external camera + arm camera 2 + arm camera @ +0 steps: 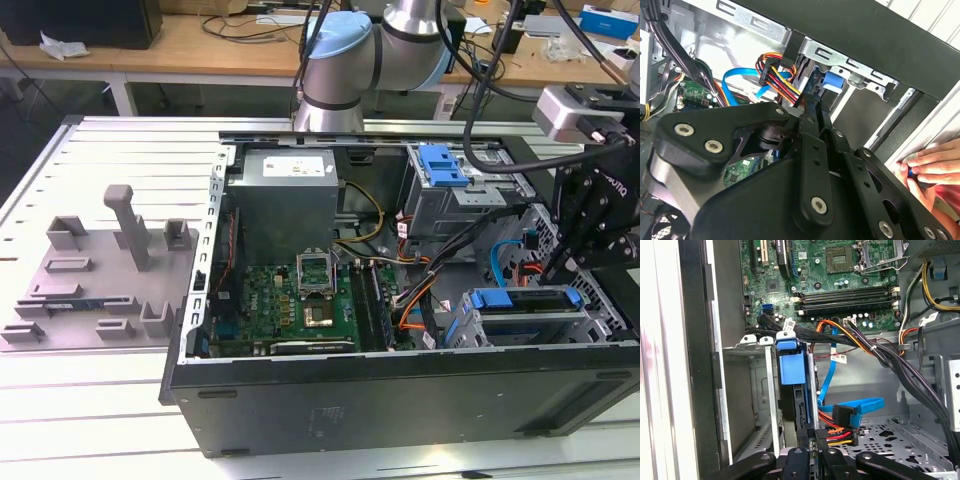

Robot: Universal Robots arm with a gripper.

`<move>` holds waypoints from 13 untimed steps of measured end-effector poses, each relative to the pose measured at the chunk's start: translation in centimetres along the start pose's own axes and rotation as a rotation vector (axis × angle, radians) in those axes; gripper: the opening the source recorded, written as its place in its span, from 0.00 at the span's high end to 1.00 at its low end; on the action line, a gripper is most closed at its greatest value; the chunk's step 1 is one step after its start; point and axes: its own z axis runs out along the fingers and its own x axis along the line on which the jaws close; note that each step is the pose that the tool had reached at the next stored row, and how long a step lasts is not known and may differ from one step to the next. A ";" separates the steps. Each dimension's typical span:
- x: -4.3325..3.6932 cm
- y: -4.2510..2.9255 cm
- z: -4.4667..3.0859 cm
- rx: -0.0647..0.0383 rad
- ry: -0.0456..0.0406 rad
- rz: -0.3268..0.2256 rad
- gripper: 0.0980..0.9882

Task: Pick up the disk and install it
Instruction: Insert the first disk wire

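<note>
The gripper (812, 107) and its black linkage sit nearest the lens in both wrist views; I read the jaws as pinched narrow onto the disk (791, 371); it stands on edge in the drive bay (756, 390), at the exterior view's right of the open computer case (400, 400); a person's hand (930, 167) lies just outside the case wall.
</note>
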 end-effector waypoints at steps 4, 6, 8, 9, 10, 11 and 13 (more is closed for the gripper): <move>0.17 -0.02 0.02 0.000 0.0003 0.000 0.93; 0.19 -0.02 0.03 0.000 0.0002 0.000 0.93; 0.22 -0.01 0.04 0.000 0.0004 0.000 0.93; 0.22 0.00 0.04 0.000 0.0004 0.000 0.93; 0.23 0.01 0.04 0.000 0.0005 0.000 0.93; 0.24 0.02 0.07 0.000 0.0004 0.000 0.93; 0.25 0.04 0.10 0.000 0.0005 0.000 0.93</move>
